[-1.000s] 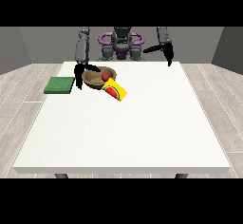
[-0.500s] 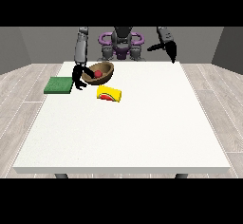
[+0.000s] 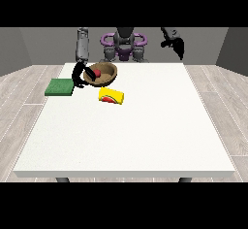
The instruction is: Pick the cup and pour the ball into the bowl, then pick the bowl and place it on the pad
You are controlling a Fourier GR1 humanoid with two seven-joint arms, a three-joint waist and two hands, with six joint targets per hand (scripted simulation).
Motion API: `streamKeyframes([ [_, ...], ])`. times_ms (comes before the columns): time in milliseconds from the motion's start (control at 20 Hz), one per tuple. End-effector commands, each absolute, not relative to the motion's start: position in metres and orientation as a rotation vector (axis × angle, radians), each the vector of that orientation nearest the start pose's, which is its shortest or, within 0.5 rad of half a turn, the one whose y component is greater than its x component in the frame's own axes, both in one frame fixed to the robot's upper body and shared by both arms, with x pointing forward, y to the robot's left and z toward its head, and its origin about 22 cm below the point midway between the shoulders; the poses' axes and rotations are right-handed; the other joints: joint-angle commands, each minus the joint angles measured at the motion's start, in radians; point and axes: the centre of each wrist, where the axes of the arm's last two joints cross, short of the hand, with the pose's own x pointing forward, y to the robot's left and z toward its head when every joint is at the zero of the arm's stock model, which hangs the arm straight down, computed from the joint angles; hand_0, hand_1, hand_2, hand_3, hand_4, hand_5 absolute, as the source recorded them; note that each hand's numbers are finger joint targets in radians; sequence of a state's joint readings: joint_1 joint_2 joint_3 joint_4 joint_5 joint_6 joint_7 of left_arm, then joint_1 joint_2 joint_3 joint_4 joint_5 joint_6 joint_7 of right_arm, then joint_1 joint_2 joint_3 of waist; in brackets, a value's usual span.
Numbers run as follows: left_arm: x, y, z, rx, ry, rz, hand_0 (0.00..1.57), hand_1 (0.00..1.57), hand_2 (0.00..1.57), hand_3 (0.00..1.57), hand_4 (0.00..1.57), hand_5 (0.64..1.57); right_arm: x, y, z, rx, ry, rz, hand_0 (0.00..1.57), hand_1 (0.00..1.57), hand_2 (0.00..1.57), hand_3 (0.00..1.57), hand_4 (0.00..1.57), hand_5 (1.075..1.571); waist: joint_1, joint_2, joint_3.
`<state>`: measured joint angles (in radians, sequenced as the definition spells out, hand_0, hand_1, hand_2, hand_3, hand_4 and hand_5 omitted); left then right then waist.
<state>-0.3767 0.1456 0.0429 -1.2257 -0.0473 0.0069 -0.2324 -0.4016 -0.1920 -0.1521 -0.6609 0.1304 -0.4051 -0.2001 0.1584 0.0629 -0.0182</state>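
**Bowl's in hand, cup's on its side**

The hand at the view's left (image 3: 79, 74) has the brown bowl (image 3: 102, 74) by its near-left rim, fingers curled around the edge. The bowl is tilted and looks lifted a bit off the white table (image 3: 131, 136), though it's hard to be sure from this angle. The red ball (image 3: 97, 72) sits inside the bowl. The yellow cup (image 3: 111, 96) (red melon slice pictured on its outside) lies tipped over on the table just in front of the bowl, not touching it. The green pad (image 3: 59, 87) lies flat near the table's left edge, just beside that hand. The hand at the view's right (image 3: 177, 46) hangs up in the air, well apart from everything; can't tell how its fingers sit.
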Motion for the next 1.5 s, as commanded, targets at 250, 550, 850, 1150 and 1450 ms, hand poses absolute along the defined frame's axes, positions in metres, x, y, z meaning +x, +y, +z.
streamKeyframes([
  [250, 0.283, 0.315, -0.049, 0.243, -1.547, -0.085, 0.0, 0.0, 0.0, 0.0, 1.0, 1.404, 0.352, -0.266, -0.028, -0.544, -0.998, 0.159, 1.57, 1.57, 1.57, 0.89, 0.81, 1.567, -0.208, -0.248, 0.0161],
  [550, 0.299, 0.281, -0.026, 0.206, -1.675, -0.083, 0.0, 0.0, 0.0, 0.0, 1.0, 1.418, 0.34, -0.351, -0.002, -0.56, -1.073, 0.018, 1.57, 1.57, 1.57, 0.73, 0.78, 1.571, -0.162, -0.128, 0.0183],
  [850, 0.312, 0.281, -0.004, 0.159, -1.767, -0.125, 0.0, 0.0, 0.0, 0.0, 1.15, 1.463, 0.35, -0.387, 0.031, -0.614, -1.152, -0.023, 1.57, 1.57, 1.57, 0.22, 0.88, 1.57, -0.096, -0.026, 0.0183],
  [1150, 0.312, 0.397, 0.07, 0.19, -1.915, -0.046, 0.0, 0.0, 0.0, 0.0, 1.32, 1.562, 0.317, -0.458, 0.045, -0.674, -1.227, -0.115, 1.57, 1.57, 1.57, 0.0, 0.88, 1.571, -0.047, 0.067, 0.019],
  [1450, 0.303, 0.471, 0.111, 0.237, -2.021, 0.063, 0.0, 0.0, 0.0, 0.0, 1.27, 1.571, 0.337, -0.426, 0.042, -0.693, -1.337, -0.15, 1.57, 1.57, 1.57, 0.0, 0.8, 1.566, -0.061, 0.155, 0.0178],
])
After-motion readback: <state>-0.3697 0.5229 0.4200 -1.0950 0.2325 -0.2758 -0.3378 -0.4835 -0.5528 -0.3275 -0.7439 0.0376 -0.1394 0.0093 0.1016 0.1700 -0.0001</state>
